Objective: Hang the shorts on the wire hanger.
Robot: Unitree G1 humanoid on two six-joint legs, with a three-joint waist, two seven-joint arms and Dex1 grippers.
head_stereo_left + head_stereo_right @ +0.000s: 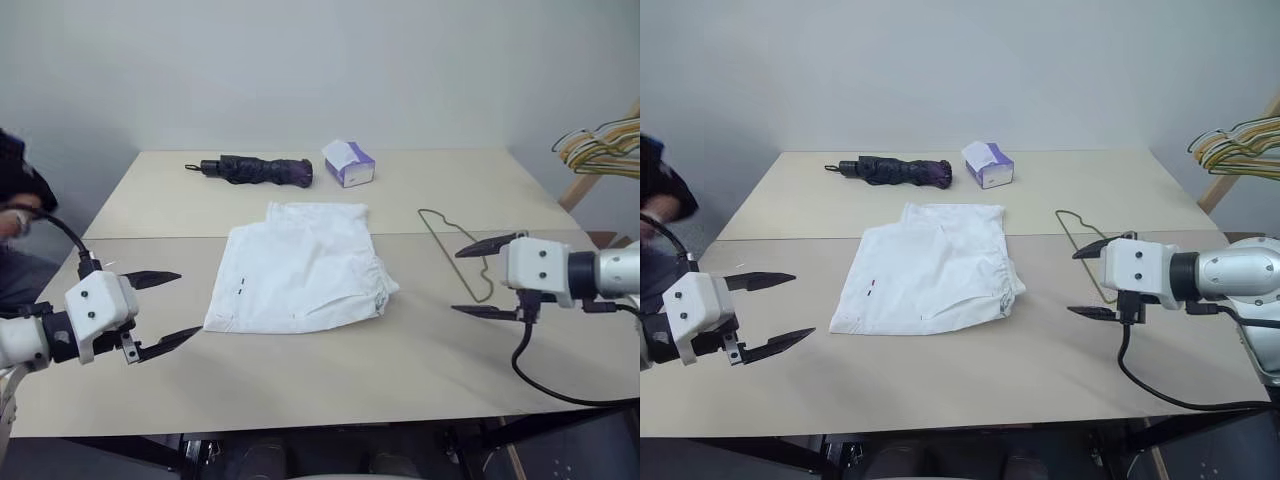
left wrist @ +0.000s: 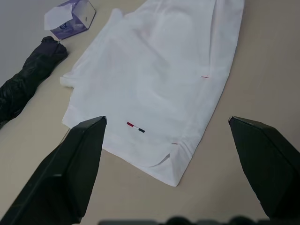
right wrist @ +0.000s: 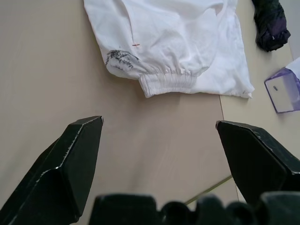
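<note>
Left eye view, hanger: I see wire hanger (image 1: 455,252) just beside right gripper (image 1: 482,279), long axis toward worktop's (image 1: 330,375) far edge.
Shorts: shorts (image 1: 300,268) mid-worktop, between both arms.
Jaws: right gripper and left gripper (image 1: 163,311) released, empty.

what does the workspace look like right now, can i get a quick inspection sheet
surface: beige two-panel table, seam running across.
job's things: white cloth shorts lying flat mid-table; thin olive wire hanger flat to their right, apart.
clutter: folded dark umbrella, purple tissue box at the far edge.
grippers: left claw and right claw open, empty.
cables: black cable under the right arm.
surroundings: yellow and green hangers on a wooden rack; a person at left.
</note>
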